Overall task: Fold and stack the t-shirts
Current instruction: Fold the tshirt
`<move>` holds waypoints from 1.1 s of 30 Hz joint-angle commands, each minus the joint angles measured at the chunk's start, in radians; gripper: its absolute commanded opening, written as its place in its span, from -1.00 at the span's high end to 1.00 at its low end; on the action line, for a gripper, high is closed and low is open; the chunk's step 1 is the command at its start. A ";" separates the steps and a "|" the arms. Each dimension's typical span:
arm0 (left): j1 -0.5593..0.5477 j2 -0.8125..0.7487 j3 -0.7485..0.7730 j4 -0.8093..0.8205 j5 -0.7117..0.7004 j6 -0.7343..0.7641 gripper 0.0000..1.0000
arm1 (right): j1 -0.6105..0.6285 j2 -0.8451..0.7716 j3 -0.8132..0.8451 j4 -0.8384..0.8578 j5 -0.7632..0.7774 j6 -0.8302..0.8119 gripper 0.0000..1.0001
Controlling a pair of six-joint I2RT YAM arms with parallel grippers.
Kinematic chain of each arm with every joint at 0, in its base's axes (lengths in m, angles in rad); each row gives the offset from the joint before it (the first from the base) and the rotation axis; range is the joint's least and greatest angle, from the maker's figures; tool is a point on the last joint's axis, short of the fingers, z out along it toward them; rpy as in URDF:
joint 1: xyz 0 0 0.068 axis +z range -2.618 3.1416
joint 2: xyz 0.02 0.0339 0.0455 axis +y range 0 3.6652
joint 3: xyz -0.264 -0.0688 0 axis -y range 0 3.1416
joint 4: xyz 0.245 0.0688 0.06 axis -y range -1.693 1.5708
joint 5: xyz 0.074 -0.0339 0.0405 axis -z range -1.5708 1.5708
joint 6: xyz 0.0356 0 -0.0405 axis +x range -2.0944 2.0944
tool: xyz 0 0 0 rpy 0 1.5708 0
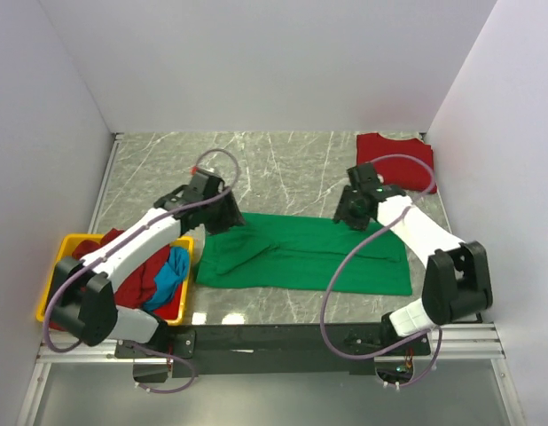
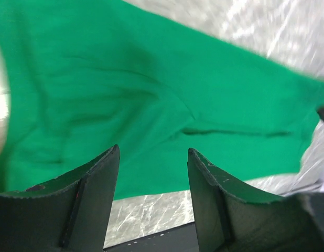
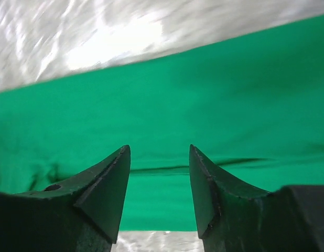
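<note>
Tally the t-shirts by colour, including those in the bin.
Green: 1, the green t-shirt spread in the middle.
Red: 2, the folded red t-shirt far right and red cloth in the yellow bin.
Blue: 1, the blue cloth in the bin.
Total: 4 showing.

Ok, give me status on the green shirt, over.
Both jaws open, empty. Green t-shirt lying on table, under both wrists. Nothing on top of it.

A grey marbled bench [image 1: 283,164] is enclosed on three sides by plain white walls [image 1: 274,62]. Its near edge is bordered by a metal rail [image 1: 478,342]. Bright glare is reflected off the polished surface.
</note>
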 commanded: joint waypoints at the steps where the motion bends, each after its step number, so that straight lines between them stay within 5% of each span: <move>1: -0.071 0.056 0.021 0.046 -0.014 0.074 -0.19 | 0.068 0.063 0.017 0.091 -0.149 0.017 -0.10; 10: -0.085 0.187 -0.003 -0.025 -0.095 0.048 -0.21 | 0.183 0.192 0.053 0.093 -0.197 0.014 -0.08; 24: -0.040 0.463 0.121 0.014 -0.166 0.104 -0.13 | 0.159 0.366 0.105 0.097 -0.098 -0.011 -0.11; 33: -0.003 0.600 0.296 0.052 -0.094 0.205 -0.15 | 0.065 0.415 0.144 0.090 -0.112 -0.007 -0.11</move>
